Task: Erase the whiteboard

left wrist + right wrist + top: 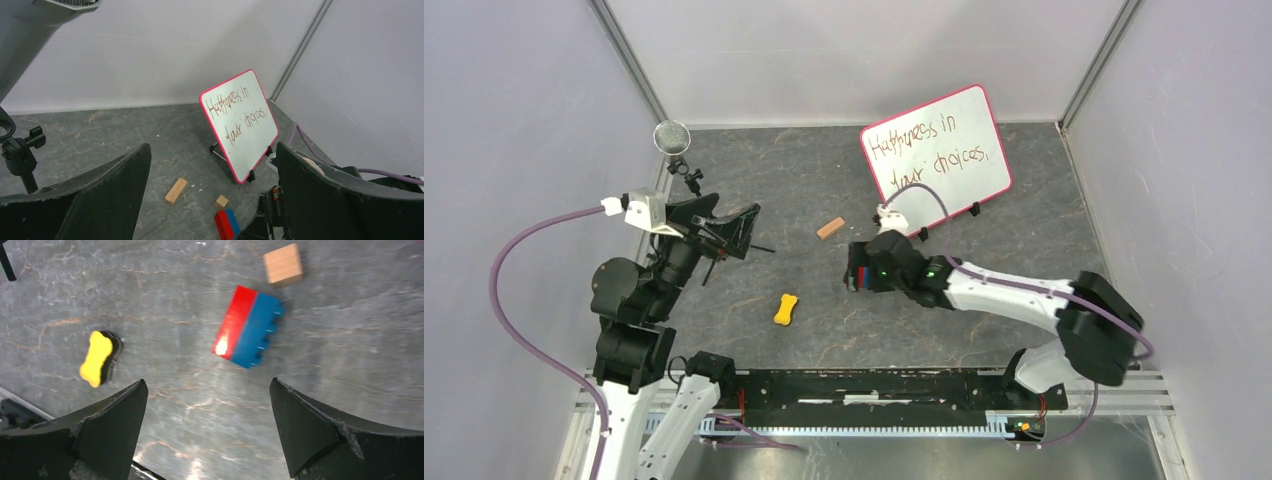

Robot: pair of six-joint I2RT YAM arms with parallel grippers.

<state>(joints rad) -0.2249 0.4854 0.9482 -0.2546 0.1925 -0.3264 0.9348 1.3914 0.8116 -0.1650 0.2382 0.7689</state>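
- I'm seeing the whiteboard (936, 145) standing propped at the far right, its writing not yet wiped.
- I'm keeping the left gripper (214, 147) and right gripper (207, 382) wide and empty.
- I'm judging the red and blue block needs grasping next.

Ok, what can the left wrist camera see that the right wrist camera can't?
Only the left wrist camera sees the whiteboard, standing up with writing on it, and a flat wooden stick lying in front of it. Only the right wrist camera sees the yellow eraser. Both see the red and blue block, the little wooden cube near it and the grey table.
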